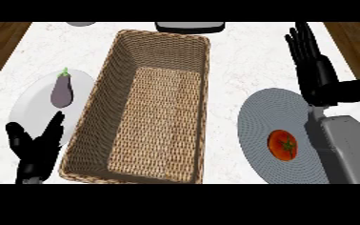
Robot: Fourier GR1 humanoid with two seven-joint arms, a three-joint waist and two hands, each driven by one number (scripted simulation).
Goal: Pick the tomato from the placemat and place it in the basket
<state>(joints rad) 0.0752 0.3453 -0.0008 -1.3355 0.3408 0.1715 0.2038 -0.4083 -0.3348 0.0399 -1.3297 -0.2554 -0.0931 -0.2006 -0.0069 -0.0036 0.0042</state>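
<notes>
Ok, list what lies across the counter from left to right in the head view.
Left hand → white plate with the eggplant → wicker basket → grey placemat with the tomato → right hand.

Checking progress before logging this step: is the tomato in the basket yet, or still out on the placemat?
Out. The tomato lies on the grey placemat, right of the wicker basket, whose woven floor shows nothing inside.

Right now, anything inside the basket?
No, the basket shows only bare weave; its near wall hides a strip of the floor. The tomato sits on the placemat.
</notes>
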